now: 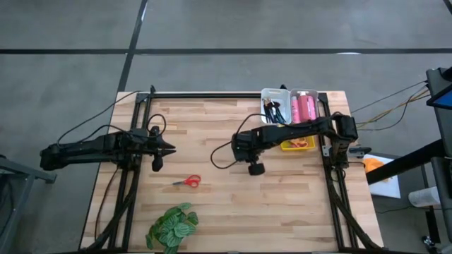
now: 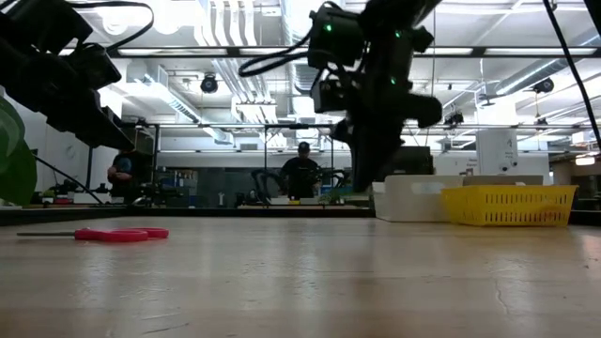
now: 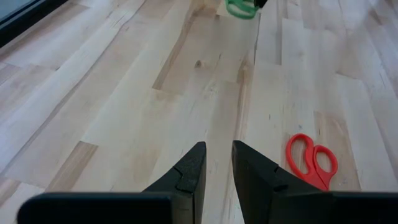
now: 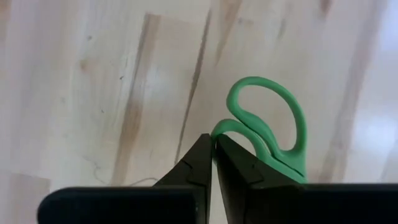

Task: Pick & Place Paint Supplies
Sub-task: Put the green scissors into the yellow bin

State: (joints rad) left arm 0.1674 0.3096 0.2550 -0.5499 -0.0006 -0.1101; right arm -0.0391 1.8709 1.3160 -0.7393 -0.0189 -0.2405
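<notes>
Above the middle of the wooden table (image 1: 233, 204), the right gripper (image 4: 213, 152) pinches its fingers tight on green-handled scissors (image 4: 270, 134), holding them off the surface. The left gripper (image 3: 217, 168) hovers toward the table's left edge, its fingers a narrow gap apart and holding nothing. Red-handled scissors (image 1: 188, 181) lie flat on the boards between the two arms, nearer the front edge. At the far right corner, a white bin (image 1: 277, 93) holds brushes (image 1: 274, 111) and another bin next to it holds pink tubes (image 1: 305, 107), beside a yellow basket (image 2: 507, 204).
</notes>
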